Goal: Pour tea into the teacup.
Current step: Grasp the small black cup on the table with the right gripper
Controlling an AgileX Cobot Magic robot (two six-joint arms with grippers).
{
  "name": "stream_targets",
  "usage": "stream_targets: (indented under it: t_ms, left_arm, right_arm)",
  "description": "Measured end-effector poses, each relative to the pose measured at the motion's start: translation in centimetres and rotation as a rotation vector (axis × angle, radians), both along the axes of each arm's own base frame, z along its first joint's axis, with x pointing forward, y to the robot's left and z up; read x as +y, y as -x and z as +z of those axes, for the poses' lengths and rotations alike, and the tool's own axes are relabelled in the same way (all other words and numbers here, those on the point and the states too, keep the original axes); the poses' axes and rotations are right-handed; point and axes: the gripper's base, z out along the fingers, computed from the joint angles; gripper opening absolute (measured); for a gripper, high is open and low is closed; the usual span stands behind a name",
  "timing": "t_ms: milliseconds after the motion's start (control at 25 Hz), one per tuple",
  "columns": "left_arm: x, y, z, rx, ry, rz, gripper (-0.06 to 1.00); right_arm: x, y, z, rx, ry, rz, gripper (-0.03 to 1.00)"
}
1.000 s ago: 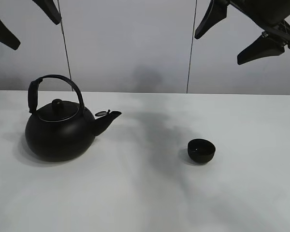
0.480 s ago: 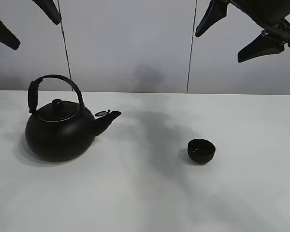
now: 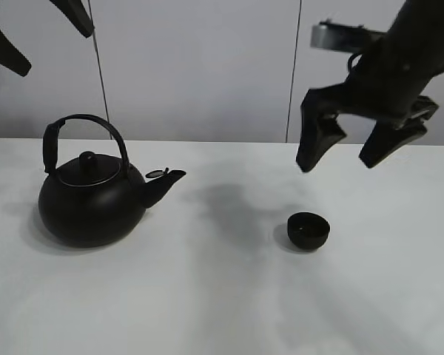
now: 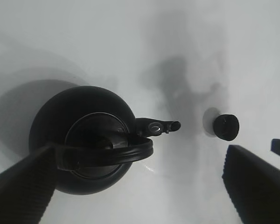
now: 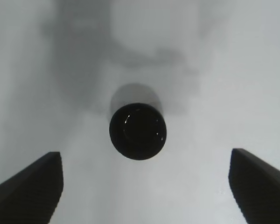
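The small black teacup (image 3: 308, 230) stands on the white table right of centre. It also shows in the right wrist view (image 5: 137, 131) and the left wrist view (image 4: 225, 126). The big black kettle (image 3: 92, 200) with an arched handle stands at the left, spout toward the cup, and shows in the left wrist view (image 4: 84, 135). My right gripper (image 3: 337, 163) is open and empty, hanging a little above the cup; in its wrist view (image 5: 144, 155) the cup lies between the fingers. My left gripper (image 3: 55, 52) is open and empty, high above the kettle (image 4: 139, 153). No tea is visible.
The white table (image 3: 222, 310) carries only the kettle and the cup. A pale panelled wall (image 3: 200, 66) stands behind its far edge. The right arm's shadow (image 3: 229, 203) falls between the kettle and the cup.
My right gripper has dropped from the top of the view to just above the teacup. The left gripper, kettle and cup have not moved.
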Motion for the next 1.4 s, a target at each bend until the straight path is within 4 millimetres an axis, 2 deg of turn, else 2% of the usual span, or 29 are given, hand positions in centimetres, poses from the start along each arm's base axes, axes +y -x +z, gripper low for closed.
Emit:
stream_targets:
  t_ms: [200, 320, 560, 640, 800, 880, 1200, 1400]
  left_arm:
    - [0.0, 0.0, 0.0, 0.000, 0.000, 0.000, 0.69]
    - [0.0, 0.0, 0.0, 0.000, 0.000, 0.000, 0.69]
    - [0.0, 0.0, 0.0, -0.001, 0.000, 0.000, 0.69]
    - [0.0, 0.0, 0.0, -0.001, 0.000, 0.000, 0.69]
    - [0.0, 0.0, 0.0, -0.001, 0.001, 0.000, 0.69]
    - [0.0, 0.0, 0.0, -0.001, 0.001, 0.000, 0.69]
    - [0.0, 0.0, 0.0, -0.001, 0.001, 0.000, 0.69]
    - [0.0, 0.0, 0.0, -0.001, 0.001, 0.000, 0.69]
  right_arm:
    - [3.3, 0.2, -2.7, 0.011, 0.131, 0.119, 0.66]
    - [4.1, 0.1, -4.2, 0.021, 0.201, 0.147, 0.66]
    - [4.2, -0.5, -7.0, 0.050, 0.238, 0.130, 0.65]
    - [4.3, -0.8, -7.5, 0.044, 0.230, 0.113, 0.61]
    - [4.4, -1.1, -8.2, 0.034, 0.217, 0.086, 0.45]
    - [4.4, -1.1, -8.3, 0.034, 0.213, 0.074, 0.40]
    - [4.7, -1.4, -7.9, 0.039, 0.190, 0.054, 0.40]
    - [6.6, -2.6, -4.8, 0.000, 0.130, 0.066, 0.40]
